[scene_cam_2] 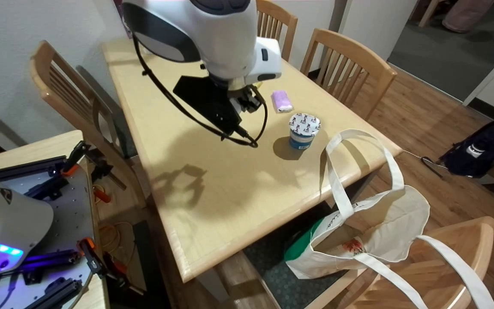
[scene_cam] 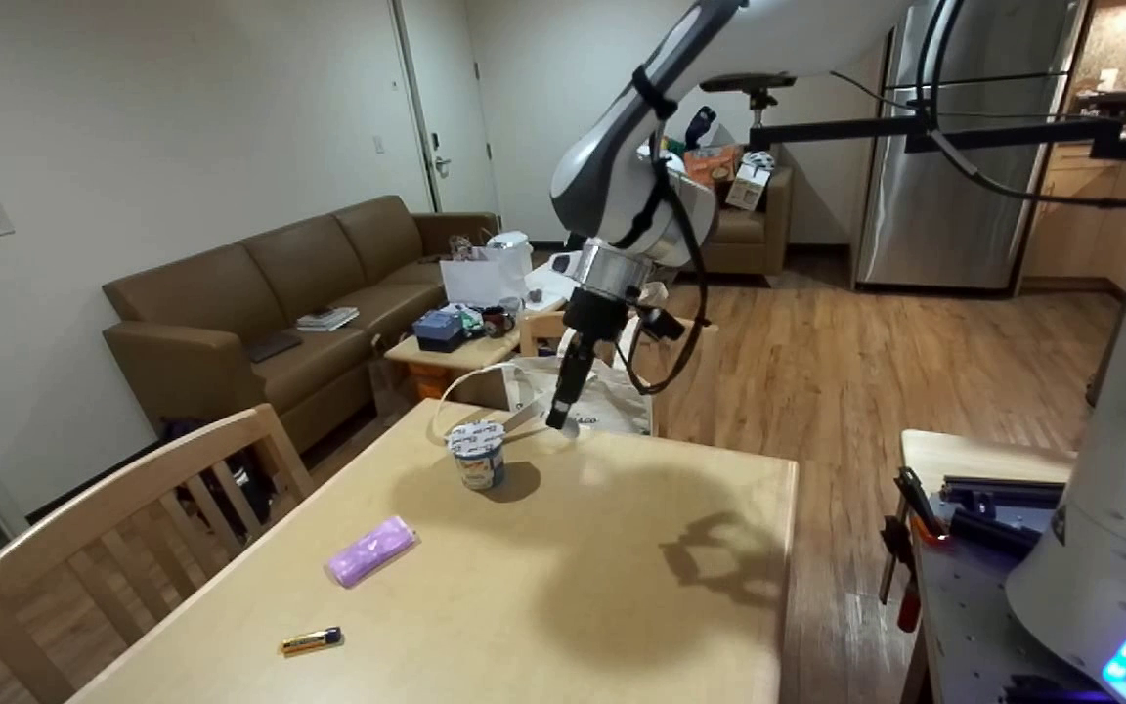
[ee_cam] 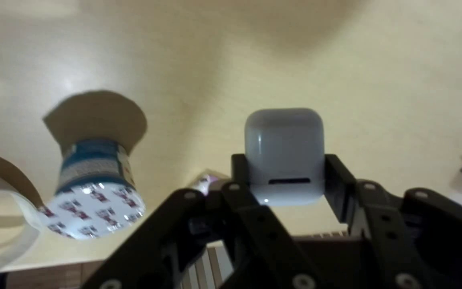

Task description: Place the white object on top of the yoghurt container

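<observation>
Holds the white case (ee_cam: 284,148) pinched in the gripper (ee_cam: 285,178), up above the table (scene_cam: 485,606). Has the yoghurt cup (scene_cam: 478,458) standing upright on it, apart from the case, with a purple packet (scene_cam: 371,551) and a battery (scene_cam: 311,640) lying there too.

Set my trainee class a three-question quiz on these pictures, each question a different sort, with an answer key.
1. Fill in: in the wrist view, the yoghurt container appears to the ____ of the white object.
2. True or false: the white object rests on the yoghurt container.
3. In an exterior view, which is nearest the battery?
A) yoghurt container
B) purple packet
C) white object
Key: 1 left; 2 false, the gripper holds it; 3 B.
</observation>
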Tool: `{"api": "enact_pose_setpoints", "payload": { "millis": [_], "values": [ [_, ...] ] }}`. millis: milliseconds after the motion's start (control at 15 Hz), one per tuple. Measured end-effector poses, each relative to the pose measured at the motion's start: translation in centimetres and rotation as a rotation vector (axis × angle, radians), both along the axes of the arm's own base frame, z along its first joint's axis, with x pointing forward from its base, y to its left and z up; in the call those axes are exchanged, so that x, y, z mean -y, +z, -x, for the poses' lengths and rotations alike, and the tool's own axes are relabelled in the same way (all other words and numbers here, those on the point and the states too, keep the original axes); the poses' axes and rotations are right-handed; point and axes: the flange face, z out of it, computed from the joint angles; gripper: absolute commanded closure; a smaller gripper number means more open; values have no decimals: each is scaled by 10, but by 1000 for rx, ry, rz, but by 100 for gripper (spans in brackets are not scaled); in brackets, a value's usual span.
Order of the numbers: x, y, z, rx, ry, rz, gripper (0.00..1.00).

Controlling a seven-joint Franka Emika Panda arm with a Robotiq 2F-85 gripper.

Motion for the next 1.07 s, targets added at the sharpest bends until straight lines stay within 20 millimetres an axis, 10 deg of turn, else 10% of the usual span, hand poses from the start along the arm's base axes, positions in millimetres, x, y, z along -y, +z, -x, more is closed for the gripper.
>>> {"api": "enact_pose_setpoints", "payload": {
  "millis": [333, 400, 533, 600, 1067],
  "values": [
    [-24, 59, -28, 136, -39, -43, 77],
    [-22, 72, -33, 159, -64, -51, 52],
    [-20, 93, -41, 202, -89, -68, 52],
    [-19, 97, -43, 209, -93, -69, 77],
    [-20, 106, -53, 197, -215, 135, 77]
  ]
}}
